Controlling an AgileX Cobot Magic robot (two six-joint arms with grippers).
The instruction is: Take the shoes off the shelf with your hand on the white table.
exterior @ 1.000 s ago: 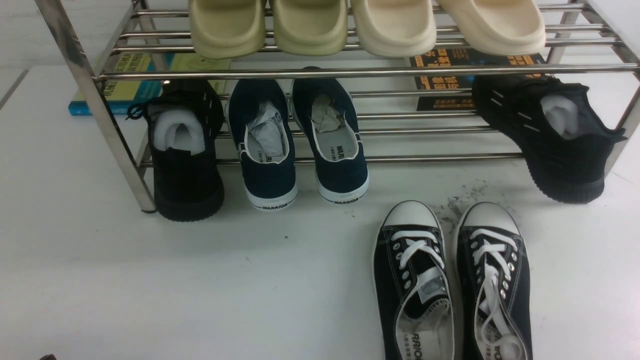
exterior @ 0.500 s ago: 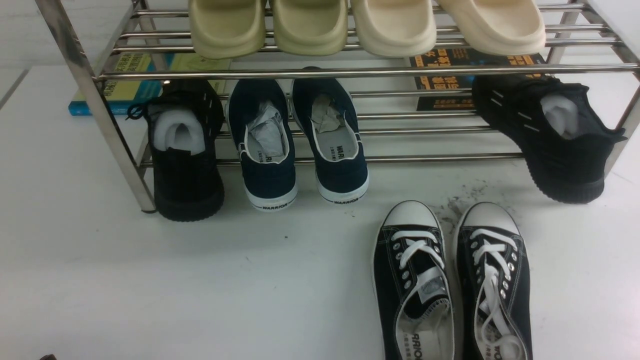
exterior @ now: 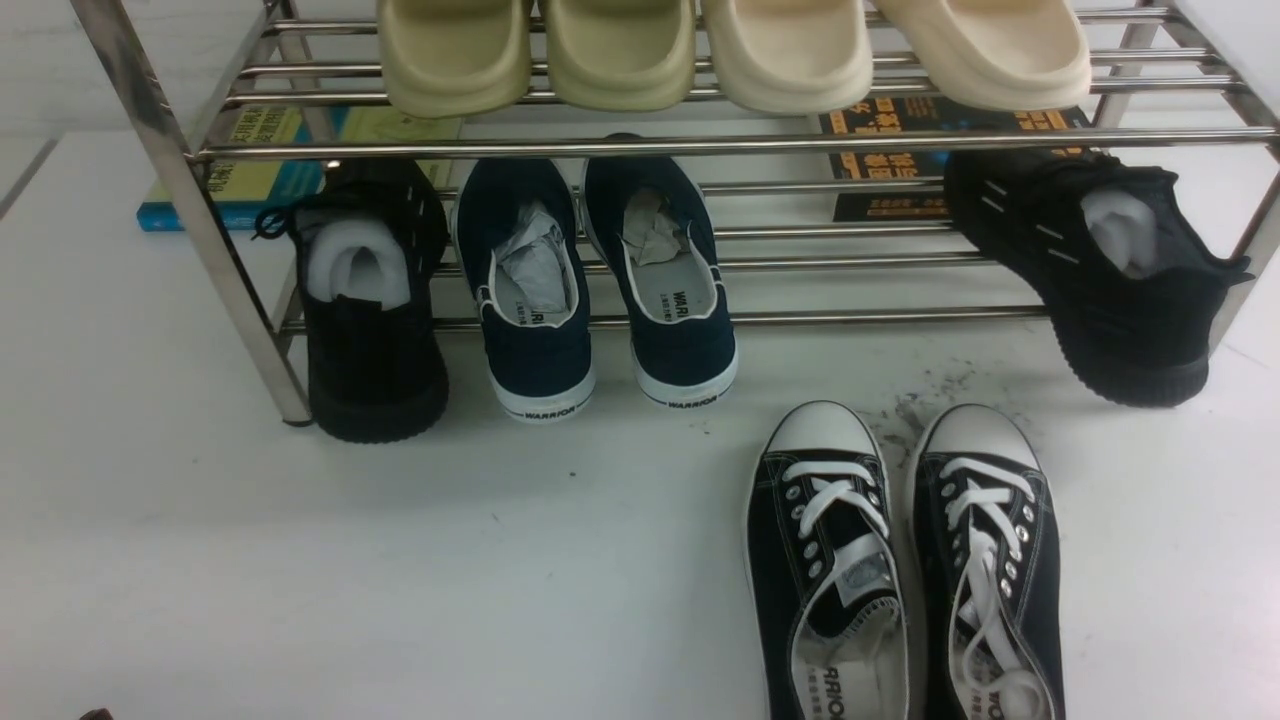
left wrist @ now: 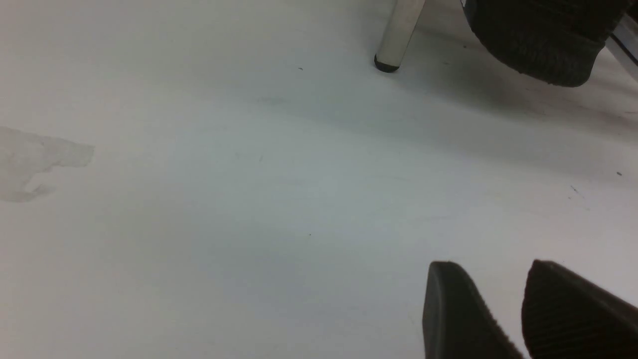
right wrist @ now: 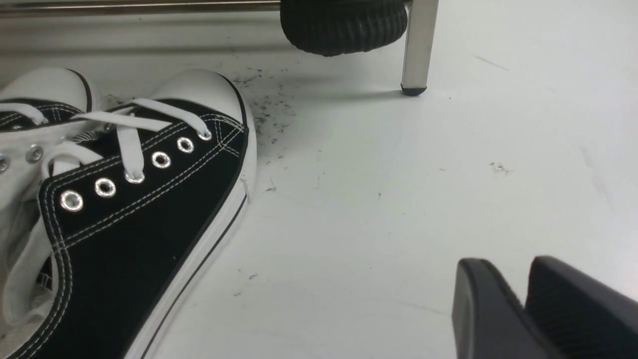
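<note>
Black canvas and white rubber make up the shoes (exterior: 905,565), which stand side by side on the white table (exterior: 300,560), near of the shelf (exterior: 700,145) and right of centre, toes pointing at it beside a patch of dark scuff marks (exterior: 915,405). They are already off the rack, so the task looks done or nearly so. Each shoe is probably light; the canvas upper should give under a squeeze, while the sole and toe cap are likely stiffer and grippy. The padded heel collar or the side wall by the eyelets seems the best hold; loose laces could snag. The left gripper (left wrist: 498,299) hangs empty over bare table, its jaws slightly apart. The right gripper (right wrist: 523,294) sits just right of the pair, empty, with its jaws nearly together.
</note>
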